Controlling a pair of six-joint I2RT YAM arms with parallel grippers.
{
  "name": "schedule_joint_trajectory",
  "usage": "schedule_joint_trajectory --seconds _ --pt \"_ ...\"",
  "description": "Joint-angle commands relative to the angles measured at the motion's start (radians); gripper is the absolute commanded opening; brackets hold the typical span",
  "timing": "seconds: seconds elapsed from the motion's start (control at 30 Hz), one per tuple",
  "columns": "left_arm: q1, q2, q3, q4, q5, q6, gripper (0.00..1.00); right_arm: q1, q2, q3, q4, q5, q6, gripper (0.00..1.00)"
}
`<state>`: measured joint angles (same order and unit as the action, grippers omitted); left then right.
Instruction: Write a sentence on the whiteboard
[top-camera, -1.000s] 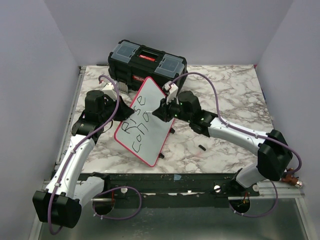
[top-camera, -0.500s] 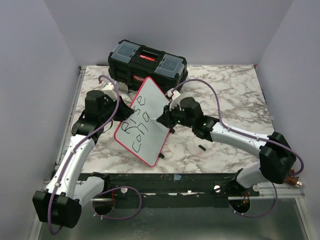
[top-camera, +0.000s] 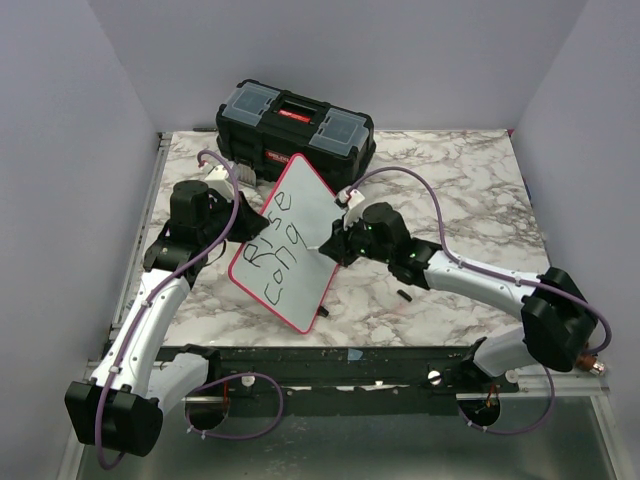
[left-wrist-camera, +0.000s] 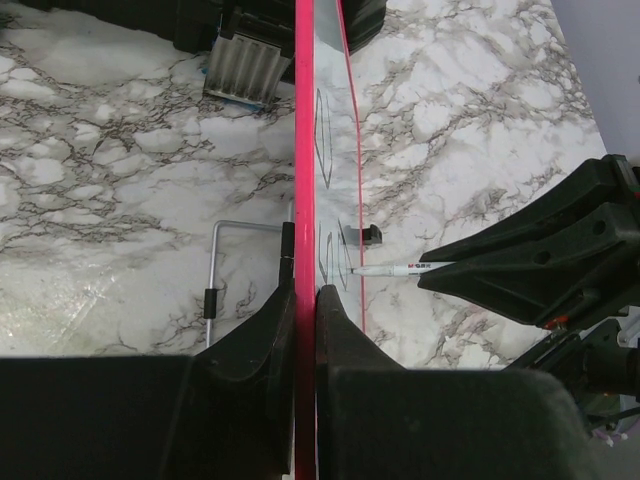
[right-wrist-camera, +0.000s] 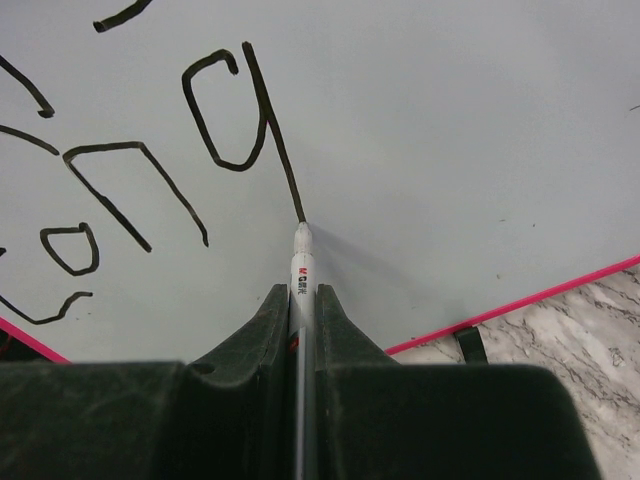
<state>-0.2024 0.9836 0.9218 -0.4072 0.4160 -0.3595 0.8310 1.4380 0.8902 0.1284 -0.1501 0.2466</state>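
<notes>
Left gripper (left-wrist-camera: 303, 290) clamps the whiteboard (top-camera: 310, 200) by its rim, board tilted on edge over the marble table (top-camera: 450, 190). Right gripper (right-wrist-camera: 302, 295) pinches the marker pen (right-wrist-camera: 301, 262), tip touching the face. Risk: tip pressure may pivot the edge-held board, skewing the sentence (top-camera: 278, 250), or slide the pen back.

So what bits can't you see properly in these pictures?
- Right wrist view: the sentence runs off the left and top edges. Most of the marker is hidden inside the right end effector.
- Left wrist view: the whiteboard is seen edge-on, so the words can't be read there.
- Top view: the small black piece near the whiteboard is too small to identify.
</notes>
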Motion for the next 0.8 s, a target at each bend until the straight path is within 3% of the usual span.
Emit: schedule_joint_trajectory --seconds 0.0,0.37,0.77 --pt "-0.02 -0.003 0.003 -0.043 -0.017 0.097 0.0 0.007 -0.033 -0.026 -0.04 0.02 0.009 0.01" --pt "-0.022 -0.006 0.003 -0.044 -0.015 0.097 0.0 0.007 -0.117 -0.018 -0.075 0.093 0.001 0.01" --pt "-0.023 -0.011 0.002 -0.045 -0.019 0.097 0.0 0.007 -0.051 0.118 -0.069 0.105 -0.023 0.01"
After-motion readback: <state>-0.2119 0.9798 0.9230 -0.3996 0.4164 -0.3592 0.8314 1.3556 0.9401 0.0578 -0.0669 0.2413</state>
